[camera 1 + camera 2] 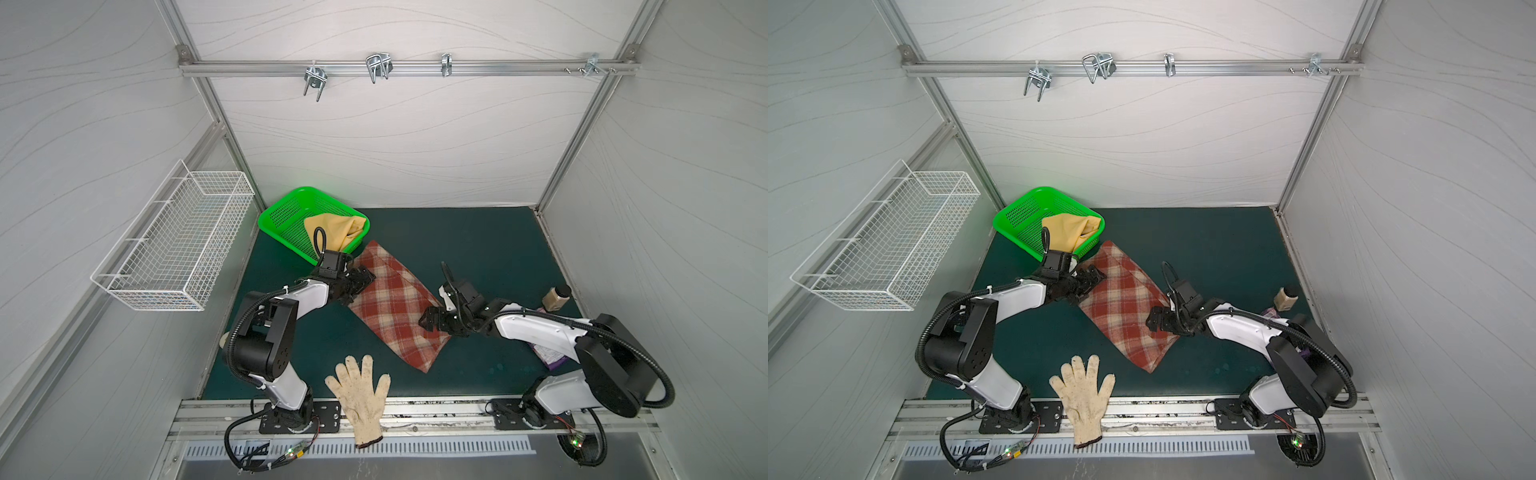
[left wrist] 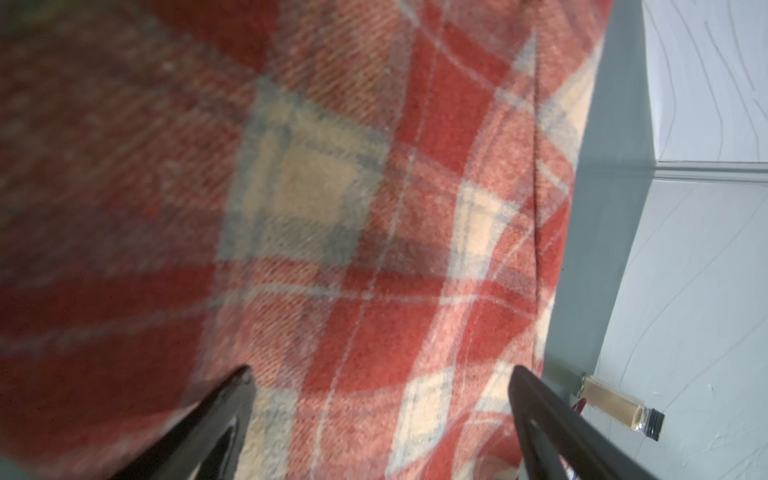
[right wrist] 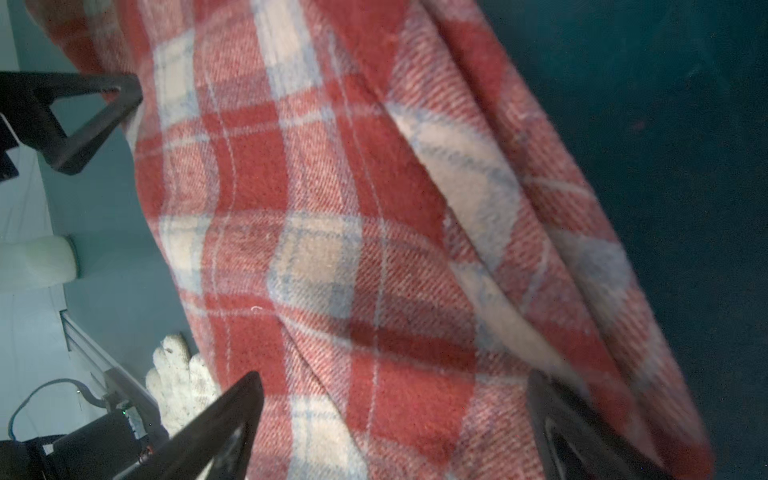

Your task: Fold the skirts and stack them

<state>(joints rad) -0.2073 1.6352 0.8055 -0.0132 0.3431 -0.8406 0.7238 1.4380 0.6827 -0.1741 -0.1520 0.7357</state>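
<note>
1. Two sets of jaws spread wide, nothing pinched in either.
2. At the left gripper (image 1: 360, 281): parked low over the upper-left edge of the plaid skirt (image 1: 395, 307), close to centre frame in both top views. Fingers (image 2: 224, 415) well apart, with mostly cloth beyond them in the left wrist view. Probably placed there to take or press that edge.
3. At the right gripper (image 1: 428, 322): set over the opposite, right-hand edge of the same skirt, facing its partner across the cloth. Looks like a mirrored stance, chosen so both edges can be worked at once.
4. Plaid skirt again: spread diagonally on the green mat (image 1: 478, 249), from just below the green basket (image 1: 305, 190) down toward lower centre. Overlapping layers along one long edge in the right wrist view, so likely doubled once already. Cannot tell whether more folds are wanted.
5. Bunched inside that basket, upper left of the mat: the mustard skirt (image 1: 336, 230), unfolded, resting against the right rim. Judged second in line, to be stacked with the plaid afterwards.
6. Lying outside the work: off-white glove (image 1: 359, 395) at the bottom edge of the mat, near the skirt's lowest corner but apart from it. Small bottle (image 1: 557, 297) and purple packet (image 1: 550, 357) at right, the packet partly behind the right arm. Worth keeping out of any sweep.
</note>
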